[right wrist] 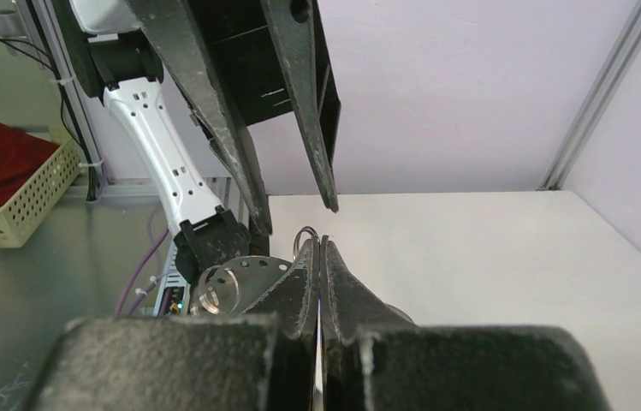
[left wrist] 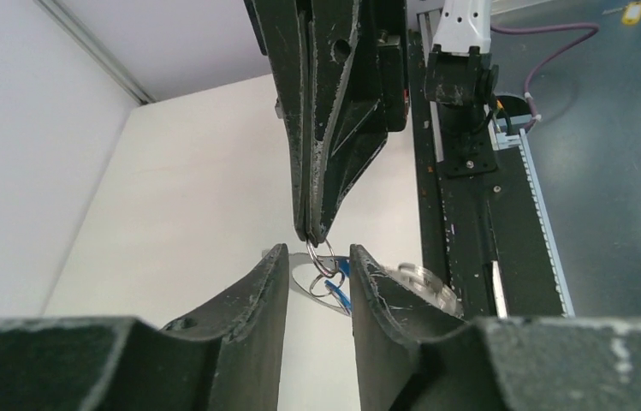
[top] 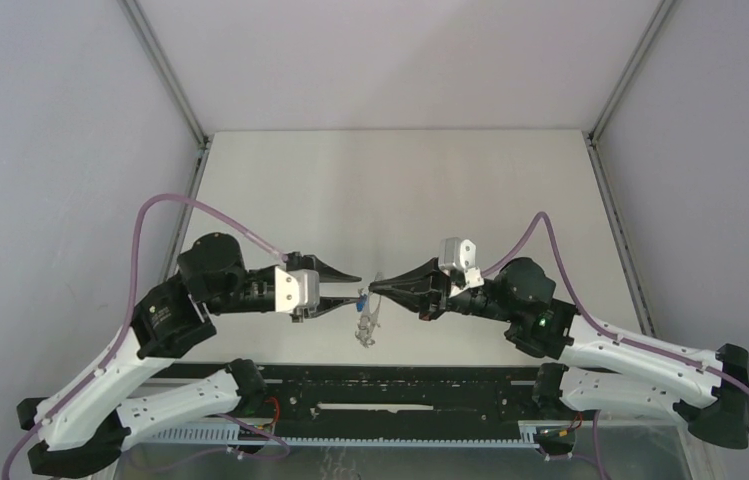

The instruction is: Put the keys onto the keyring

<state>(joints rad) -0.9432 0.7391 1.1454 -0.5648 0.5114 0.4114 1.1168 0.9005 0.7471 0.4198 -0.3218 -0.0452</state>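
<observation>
My right gripper [top: 374,287] [right wrist: 320,241] is shut on a small wire loop of the keyring [left wrist: 323,257], held above the table. In the left wrist view its shut tips [left wrist: 315,238] come down from above. Beneath them hang the thin grey ring and a blue-headed key [left wrist: 338,293] [top: 361,297]. My left gripper [top: 359,288] [left wrist: 317,250] faces the right one tip to tip, open. The loop and the blue key sit in the gap between its fingers, the key close to the right finger [left wrist: 370,291]. A round holed metal tag [right wrist: 244,276] dangles from the bunch.
A black rail [top: 400,385] runs along the table's near edge between the arm bases. White walls with metal corner posts [top: 165,75] enclose the table. In the right wrist view a yellow basket with red cloth [right wrist: 8,184] stands off the table.
</observation>
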